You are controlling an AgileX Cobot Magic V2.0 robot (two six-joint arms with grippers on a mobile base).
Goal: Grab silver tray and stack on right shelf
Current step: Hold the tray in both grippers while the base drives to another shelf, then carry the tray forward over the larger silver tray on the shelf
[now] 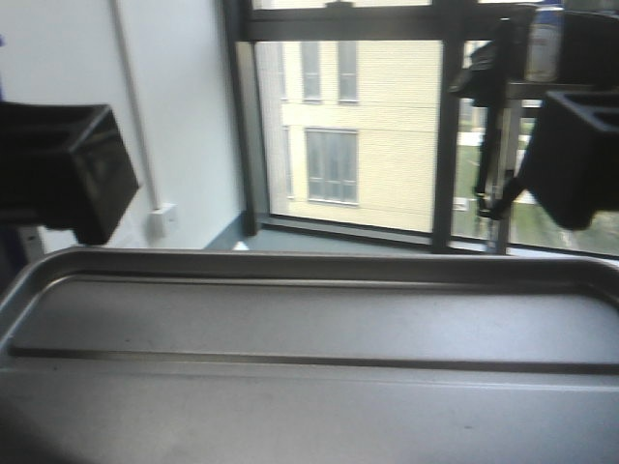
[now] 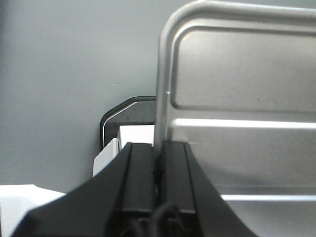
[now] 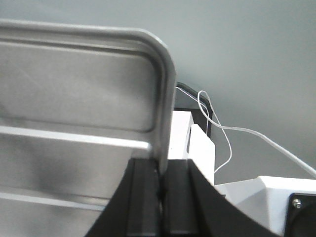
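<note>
Carry step. The silver tray (image 1: pixel 309 329) is up off any surface, held between both arms and roughly level, filling the lower half of the front view, with a window (image 1: pixel 348 126) behind it. The right shelf isn't in any view, so how far there is to go can't be judged.

Left gripper (image 2: pixel 157 170): clamped on the tray's left rim, with the rim wall pinched between its two black fingers (image 2: pixel 140 173). Right gripper (image 3: pixel 160 180): clamped the same way on the right rim, just below the rounded corner. Both bites are thin, on the edge only.

To do it well, likely:
- Move both arms together at the same height and spacing, so the rim doesn't twist or slip out of the pinch.
- Bring the tray in flat over the shelf lip and set it down before opening either side.
- Watch the loose white cable (image 3: pixel 217 123) near the right wrist, which is a possible snag.

Counts:
- One tray.
- Two long ribs (image 1: pixel 309 361) across its floor.
- Two grippers, each with two fingers.
- One white cable.
</note>
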